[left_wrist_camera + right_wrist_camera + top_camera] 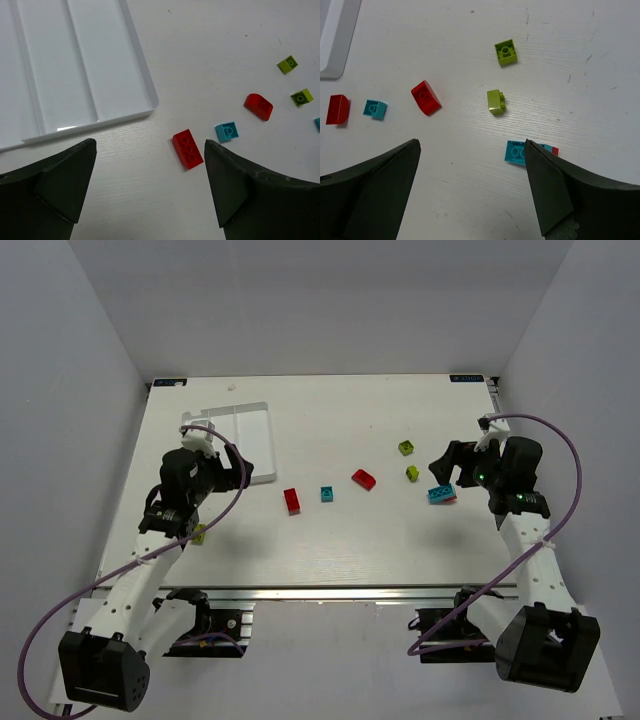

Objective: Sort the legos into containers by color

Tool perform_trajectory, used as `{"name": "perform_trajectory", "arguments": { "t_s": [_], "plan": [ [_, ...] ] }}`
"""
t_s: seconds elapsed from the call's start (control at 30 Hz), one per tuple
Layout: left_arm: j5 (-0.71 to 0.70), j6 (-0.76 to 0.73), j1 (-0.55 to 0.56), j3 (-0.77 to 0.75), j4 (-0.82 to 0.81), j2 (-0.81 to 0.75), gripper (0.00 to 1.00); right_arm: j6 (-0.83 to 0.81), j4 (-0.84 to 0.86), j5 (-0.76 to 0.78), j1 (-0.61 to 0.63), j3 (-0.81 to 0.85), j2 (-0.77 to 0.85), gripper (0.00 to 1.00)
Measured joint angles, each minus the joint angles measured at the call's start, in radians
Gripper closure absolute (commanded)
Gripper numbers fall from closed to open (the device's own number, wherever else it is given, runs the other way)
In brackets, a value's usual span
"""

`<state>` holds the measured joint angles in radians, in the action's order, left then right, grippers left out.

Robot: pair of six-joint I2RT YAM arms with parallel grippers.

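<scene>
The white compartment tray (255, 435) lies at the far left and looks empty in the left wrist view (100, 60). On the table lie a red brick (292, 500) (188, 148), a small cyan brick (327, 494) (227, 131), a rounded red brick (364, 479) (426, 97), two yellow-green bricks (406, 448) (412, 473) and a larger cyan brick with a pinkish-red edge (441, 494) (516, 151). My left gripper (235, 472) (150, 185) is open and empty, just left of the red brick. My right gripper (450, 465) (472, 185) is open and empty; its right finger overlaps the larger cyan brick in its wrist view.
Another yellow-green brick (199, 534) lies beside the left arm near the table's front edge. The tray's corner shows in the right wrist view (335, 40). White walls enclose the table on three sides.
</scene>
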<state>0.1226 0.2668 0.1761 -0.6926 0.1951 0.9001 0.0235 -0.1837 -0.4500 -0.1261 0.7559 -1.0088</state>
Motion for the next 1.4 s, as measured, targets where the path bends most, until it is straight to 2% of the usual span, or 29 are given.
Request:
{"name": "perform_trajectory", "arguments": {
  "t_s": [0.27,0.37,0.47,0.5,0.57,0.63,0.7,0.73,0.77,0.87,0.9,0.93,0.97,1.03,1.07,1.1,1.2,1.4],
  "plan": [
    [0.004,0.013,0.0,-0.008,0.023,0.042,0.03,-0.076,-0.003,-0.057,0.0,-0.002,0.047,0.11],
    [0.002,0.018,0.0,-0.008,0.03,0.064,0.08,-0.14,-0.016,-0.101,0.002,-0.002,0.06,0.11],
    [-0.002,0.032,0.0,-0.008,0.04,0.084,0.34,-0.212,-0.045,-0.142,0.003,-0.003,0.057,0.11],
    [-0.002,0.04,0.0,-0.008,0.044,0.089,0.54,-0.231,-0.056,-0.152,0.003,-0.003,0.055,0.11],
    [-0.002,0.058,-0.003,-0.009,0.059,0.095,0.67,-0.271,-0.082,-0.167,0.003,-0.001,0.04,0.11],
    [-0.002,0.072,-0.004,-0.009,0.084,0.094,0.71,-0.316,-0.121,-0.186,0.003,0.005,0.017,0.11],
    [-0.009,0.09,-0.004,-0.009,0.121,0.089,0.66,-0.358,-0.172,-0.225,0.003,0.016,-0.008,0.11],
    [-0.013,0.1,-0.004,-0.01,0.147,0.083,0.46,-0.374,-0.189,-0.244,0.003,0.019,-0.014,0.11],
    [-0.021,0.11,-0.005,-0.013,0.176,0.076,0.37,-0.385,-0.204,-0.266,0.003,0.02,-0.016,0.15],
    [-0.056,0.164,-0.01,-0.046,0.276,0.058,0.13,-0.404,-0.225,-0.321,0.004,0.021,-0.013,0.35],
    [-0.078,0.188,-0.011,-0.056,0.305,0.049,0.12,-0.406,-0.229,-0.335,0.004,0.021,-0.013,0.53],
    [-0.099,0.212,-0.011,-0.065,0.333,0.04,0.1,-0.408,-0.234,-0.347,0.004,0.021,-0.013,0.61],
    [-0.123,0.236,-0.012,-0.072,0.363,0.036,0.09,-0.406,-0.238,-0.358,0.004,0.023,-0.013,0.64],
    [-0.171,0.286,-0.013,-0.085,0.43,0.046,0.08,-0.399,-0.254,-0.38,0.004,0.033,-0.015,0.57],
    [-0.193,0.307,-0.013,-0.09,0.46,0.058,0.07,-0.397,-0.259,-0.388,0.004,0.038,-0.016,0.43],
    [-0.221,0.329,-0.013,-0.096,0.494,0.078,0.06,-0.393,-0.266,-0.394,0.005,0.044,-0.018,0.4],
    [-0.304,0.386,-0.013,-0.103,0.58,0.159,0.05,-0.388,-0.268,-0.397,0.01,0.055,-0.018,0.35],
    [-0.45,0.418,-0.019,-0.13,0.665,0.363,0.04,-0.383,-0.267,-0.383,0.015,0.057,0.008,0.34]
  ]
}}
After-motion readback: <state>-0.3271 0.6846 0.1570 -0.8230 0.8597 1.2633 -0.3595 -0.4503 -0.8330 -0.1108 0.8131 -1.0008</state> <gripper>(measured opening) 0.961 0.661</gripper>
